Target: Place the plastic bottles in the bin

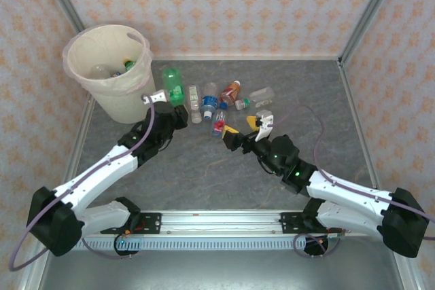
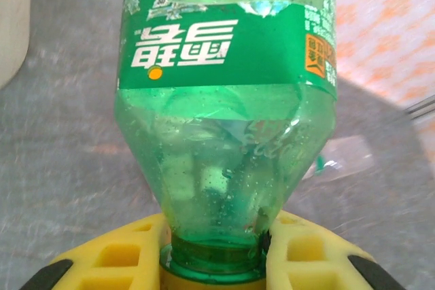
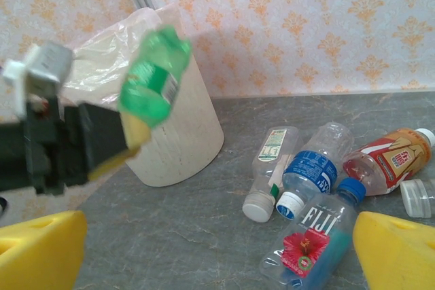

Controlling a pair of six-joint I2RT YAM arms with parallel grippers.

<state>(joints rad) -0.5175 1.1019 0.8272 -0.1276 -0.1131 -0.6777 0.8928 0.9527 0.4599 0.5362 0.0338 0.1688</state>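
Left gripper is clamped tight on the neck of the green bottle, with the yellow fingers pinching it from either side just under the shoulder. The bottle sticks straight out of the jaws, so its long axis pretty much carries on the line of the arm: neck at the near end, base pointing far. In my left wrist cam the label reads upside down.

From the right wrist cam the bottle is up off the table and tilted base-high, hanging in front of the upper part of the bin. From overhead it sits just to the right of the bin's rim, not over the opening.

Right gripper is spread wide with nothing in it, high over the grey table. The Fiji bottle lies on its side between those fingers, blue cap pointing far.

Just past it are a blue-label clear bottle and a white-capped clear bottle to its left, both lying flat with caps toward the near side. The orange bottle is off to the right.

Down in the bin I can make out a clear bottle and a green one.
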